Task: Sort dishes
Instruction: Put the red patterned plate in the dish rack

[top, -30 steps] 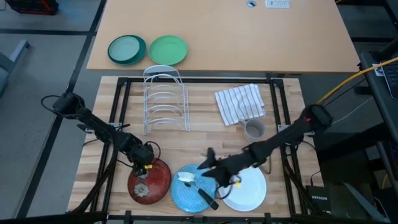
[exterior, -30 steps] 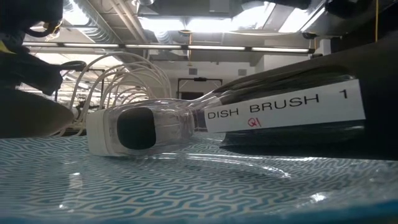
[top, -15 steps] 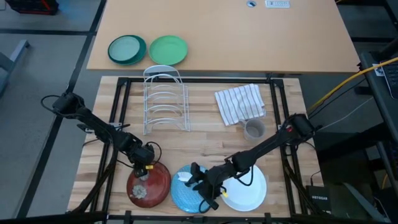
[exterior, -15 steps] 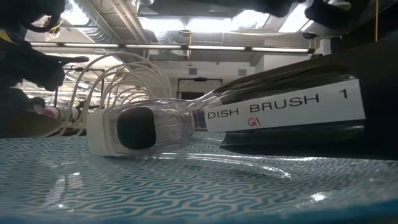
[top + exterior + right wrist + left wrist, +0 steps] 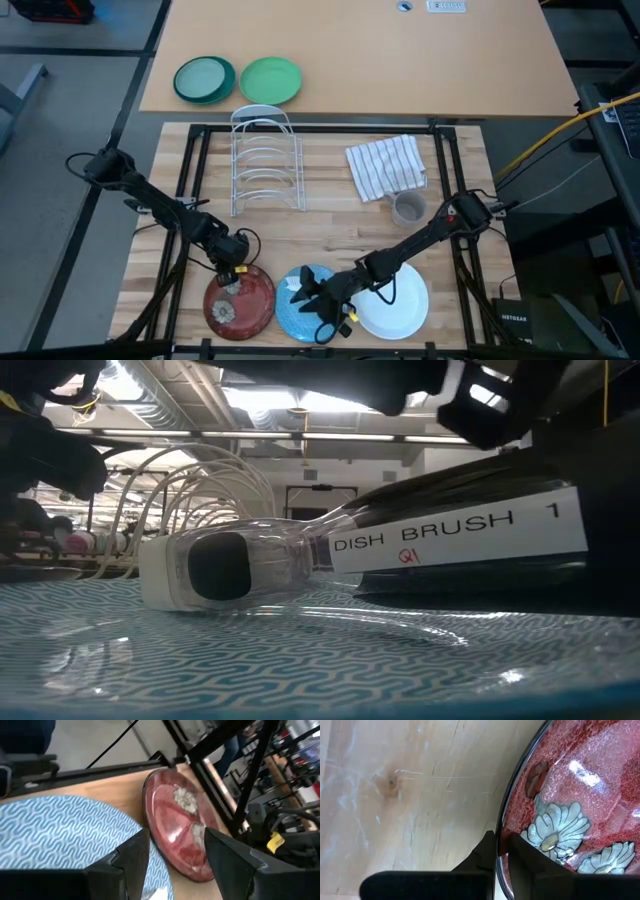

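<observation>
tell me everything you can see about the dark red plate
The dark red plate is a round, glossy dinner plate, mottled red with pale flower marks and a thin dark rim. It lies flat on the wooden table at the near left, beside the blue patterned plate; whether they touch cannot be told. The left gripper pinches its rim, one finger outside and one inside.

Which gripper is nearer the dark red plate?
Left. The left gripper grips the dark red plate at its rim; the right gripper, jaws open, is over the blue plate beside it.
</observation>
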